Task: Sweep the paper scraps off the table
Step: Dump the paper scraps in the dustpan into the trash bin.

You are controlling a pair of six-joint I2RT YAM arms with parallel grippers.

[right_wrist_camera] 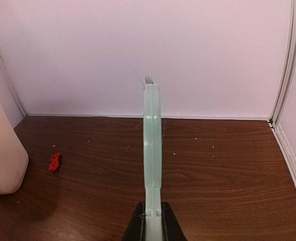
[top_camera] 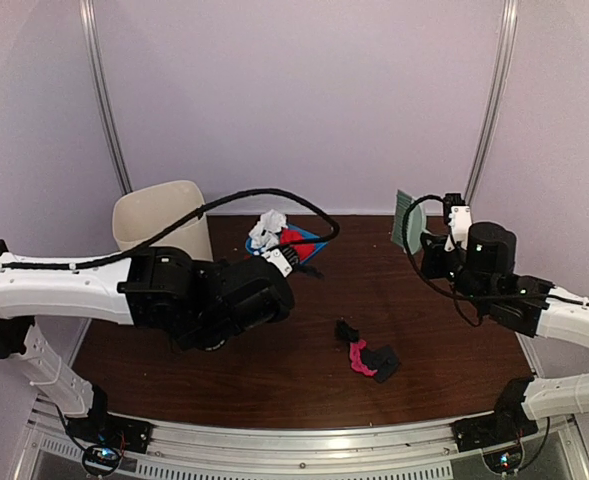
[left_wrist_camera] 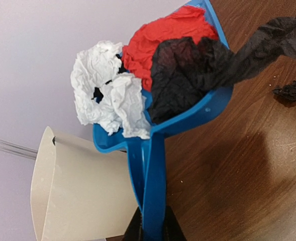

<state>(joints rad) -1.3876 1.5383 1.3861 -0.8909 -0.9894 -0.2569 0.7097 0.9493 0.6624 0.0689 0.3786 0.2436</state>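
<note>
Blue dustpan [left_wrist_camera: 149, 170]: handle clamped in left gripper [left_wrist_camera: 151, 230], held near cream bin [left_wrist_camera: 82, 191], loaded with white, red and black paper scraps [left_wrist_camera: 163, 42]. Green brush [right_wrist_camera: 152, 150]: upright, clamped in right gripper [right_wrist_camera: 150, 223]. Brown table [top_camera: 274, 370]: black and pink scraps lying front centre; one red scrap near bin.

Table [top_camera: 424, 330]: dark reddish-brown wood grain, silver metal front rail [top_camera: 304, 440].
On it:
- cream waste bin [top_camera: 162, 215], upright, far left corner
- small black scrap [top_camera: 346, 329], right of centre
- pink scrap [top_camera: 358, 357], touching a larger black scrap [top_camera: 383, 362], just nearer the front
- red scrap [right_wrist_camera: 54, 161], alone near the bin
- pale crumbs [right_wrist_camera: 174, 153], scattered
</note>
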